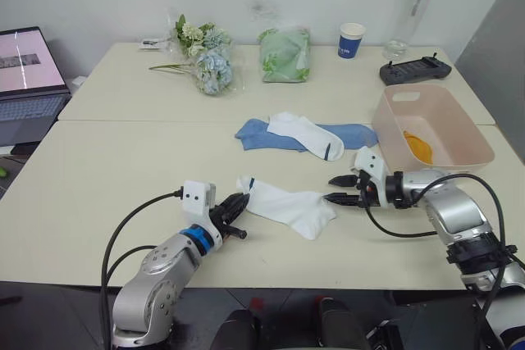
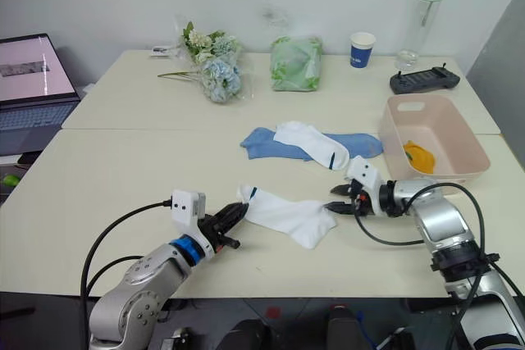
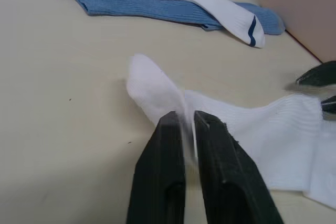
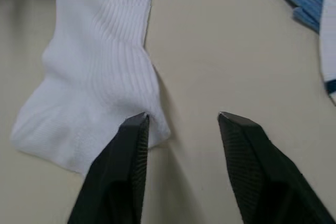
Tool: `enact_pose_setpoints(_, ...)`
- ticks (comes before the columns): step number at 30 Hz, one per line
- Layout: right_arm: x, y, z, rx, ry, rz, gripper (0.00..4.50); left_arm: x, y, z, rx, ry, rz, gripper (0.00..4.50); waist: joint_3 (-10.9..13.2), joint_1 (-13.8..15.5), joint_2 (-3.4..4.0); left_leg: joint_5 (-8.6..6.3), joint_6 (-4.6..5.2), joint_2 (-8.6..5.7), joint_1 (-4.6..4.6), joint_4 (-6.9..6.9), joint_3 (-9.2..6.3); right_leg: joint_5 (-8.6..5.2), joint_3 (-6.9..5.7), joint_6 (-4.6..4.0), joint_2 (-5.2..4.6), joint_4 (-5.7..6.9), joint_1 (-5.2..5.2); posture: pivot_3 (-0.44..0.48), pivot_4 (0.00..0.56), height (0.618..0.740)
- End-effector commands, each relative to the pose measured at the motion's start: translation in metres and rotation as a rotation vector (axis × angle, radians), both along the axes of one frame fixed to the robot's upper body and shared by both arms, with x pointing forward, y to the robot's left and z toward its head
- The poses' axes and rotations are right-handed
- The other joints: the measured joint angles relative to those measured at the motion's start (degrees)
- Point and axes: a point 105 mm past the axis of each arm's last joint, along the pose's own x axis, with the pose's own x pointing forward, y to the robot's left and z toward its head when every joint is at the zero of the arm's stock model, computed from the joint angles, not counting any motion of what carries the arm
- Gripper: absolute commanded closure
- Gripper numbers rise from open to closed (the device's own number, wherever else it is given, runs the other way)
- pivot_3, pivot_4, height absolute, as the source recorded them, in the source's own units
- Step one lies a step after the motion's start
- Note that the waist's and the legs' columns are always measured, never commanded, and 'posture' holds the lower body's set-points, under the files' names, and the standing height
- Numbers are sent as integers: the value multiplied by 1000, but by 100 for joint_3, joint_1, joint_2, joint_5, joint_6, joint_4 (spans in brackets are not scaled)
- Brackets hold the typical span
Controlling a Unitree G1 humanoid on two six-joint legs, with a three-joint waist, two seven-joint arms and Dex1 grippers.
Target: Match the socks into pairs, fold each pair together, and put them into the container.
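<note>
A white sock lies flat near the table's front edge. My left gripper is shut on its cuff end, and the fabric is pinched between the fingers. My right gripper stands open at the sock's toe end, one finger touching the sock's edge. Farther back, another white sock lies across two light blue socks. The pink container stands at the right with a mustard-yellow sock inside.
At the back of the table are a flower bunch, a green cloth bundle, a blue-and-white paper cup, a clear bottle and a black controller. An open laptop stands at the far left.
</note>
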Motion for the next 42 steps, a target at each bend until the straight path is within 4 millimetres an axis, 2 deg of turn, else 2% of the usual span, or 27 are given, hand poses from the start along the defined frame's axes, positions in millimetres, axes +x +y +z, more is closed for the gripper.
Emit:
enact_pose_setpoints(1,-4,-17,14,26,-35,-64,1057,1,19,18,43,-66,11,2652,0,6,0,0,0,0,-1,-1,-1,0,-2,0,0,0,0,0,150,740)
enact_pose_setpoints(3,-15,-23,13,41,-12,-81,338,3,31,25,59,-65,-11,2022,0,13,0,0,0,-1,0,-1,1,0,0,0,0,0,0,0,150,740)
enact_pose_setpoints(4,-25,-24,11,54,10,-86,299,6,38,30,77,-63,-46,1718,0,20,0,0,0,0,0,-1,1,0,0,0,0,0,0,0,150,740)
enact_pose_setpoints(7,-46,-19,5,68,44,-88,299,17,51,34,139,-19,-125,1718,0,34,1,-1,1,1,-1,-2,-2,-1,-6,0,3,0,0,0,150,740)
enact_pose_setpoints(9,-52,-7,1,101,57,-98,299,22,46,32,164,12,-208,1718,0,8,3,-1,2,-2,0,-1,0,-1,-3,0,3,1,2,0,150,740)
enact_pose_setpoints(11,-55,0,-1,116,62,-108,299,27,44,31,173,32,-249,1718,0,-33,3,-1,2,-2,5,-1,3,-1,-1,0,3,2,5,0,150,740)
enact_pose_setpoints(15,-54,15,-11,125,55,-140,299,49,39,26,244,36,-278,1718,0,-23,2,-1,1,0,5,-2,-4,-1,-6,0,6,5,2,0,150,740)
enact_pose_setpoints(19,-56,24,-17,129,58,-138,299,50,35,16,300,62,-346,1718,0,-38,2,0,1,-3,3,-2,0,0,0,0,4,2,-1,0,150,740)
enact_pose_setpoints(22,-57,26,-15,131,60,-125,1269,52,37,15,289,63,-336,2286,0,-35,2,-1,1,-1,1,-4,-1,0,0,0,4,-1,-4,0,150,740)
enact_pose_setpoints(29,-54,20,-11,130,51,-126,3707,54,37,18,271,41,-320,4474,0,-28,2,-1,1,-1,1,-3,-4,0,-3,0,4,3,-2,0,150,740)
enact_pose_setpoints(31,-54,17,-12,127,59,-121,4421,52,39,18,256,45,-305,4500,0,-30,2,-1,1,-1,1,-3,-5,0,-3,0,4,3,-2,0,150,740)
enact_pose_setpoints(39,-48,2,-1,146,97,-108,4485,29,35,16,145,73,-247,4500,0,-25,2,-1,1,0,2,-2,-5,0,-2,0,3,3,-1,0,150,740)
enact_pose_setpoints(42,-44,-10,2,116,128,-99,4485,13,17,21,35,44,-209,4500,0,-22,2,-1,1,2,1,-2,-5,0,-2,0,3,2,0,0,150,740)
